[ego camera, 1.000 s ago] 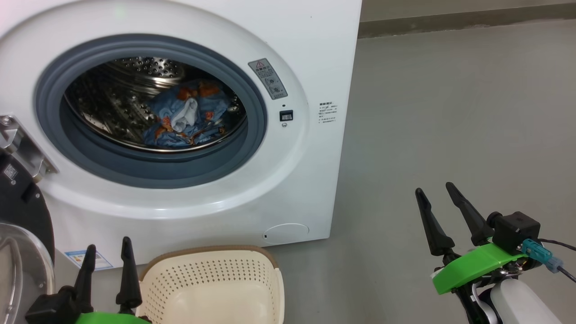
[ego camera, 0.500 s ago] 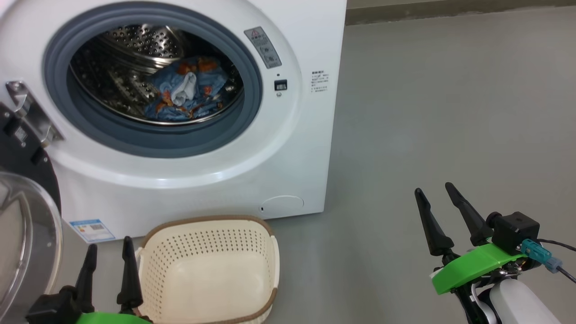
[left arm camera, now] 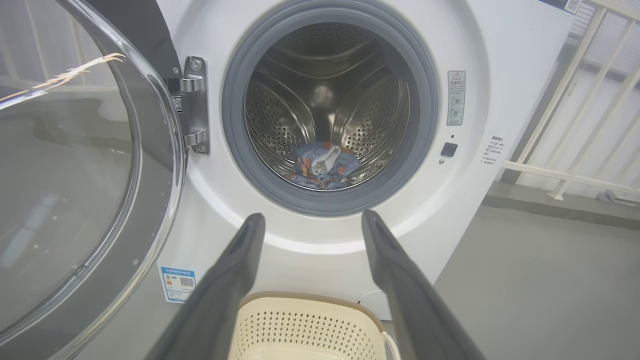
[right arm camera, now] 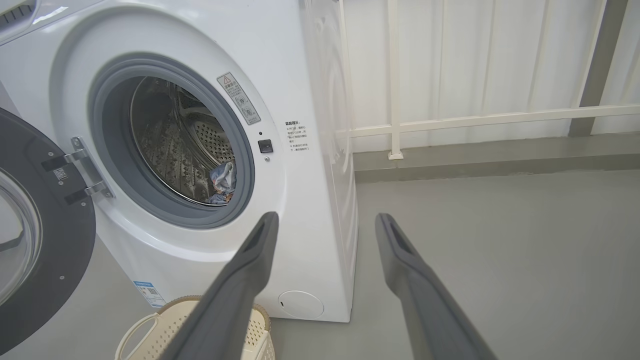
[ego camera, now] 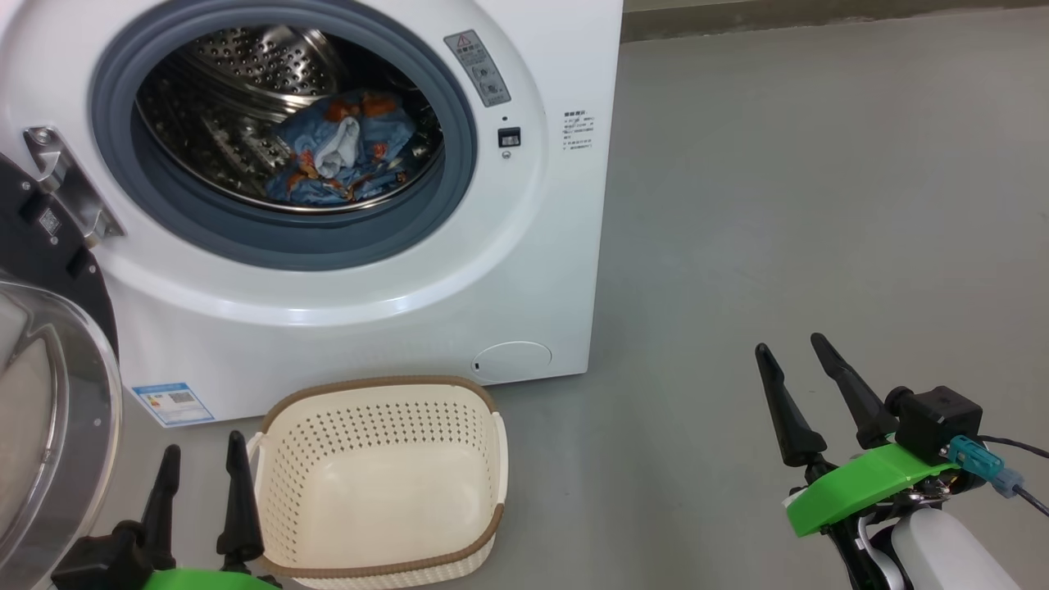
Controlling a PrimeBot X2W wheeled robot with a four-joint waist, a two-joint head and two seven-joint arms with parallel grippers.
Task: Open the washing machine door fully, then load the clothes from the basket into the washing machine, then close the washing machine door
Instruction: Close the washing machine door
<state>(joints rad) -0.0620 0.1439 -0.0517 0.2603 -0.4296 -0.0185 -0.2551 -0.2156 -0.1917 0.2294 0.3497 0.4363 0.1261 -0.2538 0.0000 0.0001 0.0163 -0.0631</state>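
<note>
The white washing machine stands with its washing machine door swung wide open at the left. Light blue clothes with orange print lie inside the steel drum, also seen in the left wrist view as clothes. The cream basket sits on the floor before the machine, with nothing in it. My left gripper is open just left of the basket. My right gripper is open over bare floor, well right of the machine.
Grey floor stretches to the right of the machine. A white railing and a low kerb run along the far wall. A blue label sticker sits on the machine's lower left front.
I have moved back, so machine and basket sit higher in the picture and the whole basket shows. Both grippers have moved back with me and stay open.
</note>
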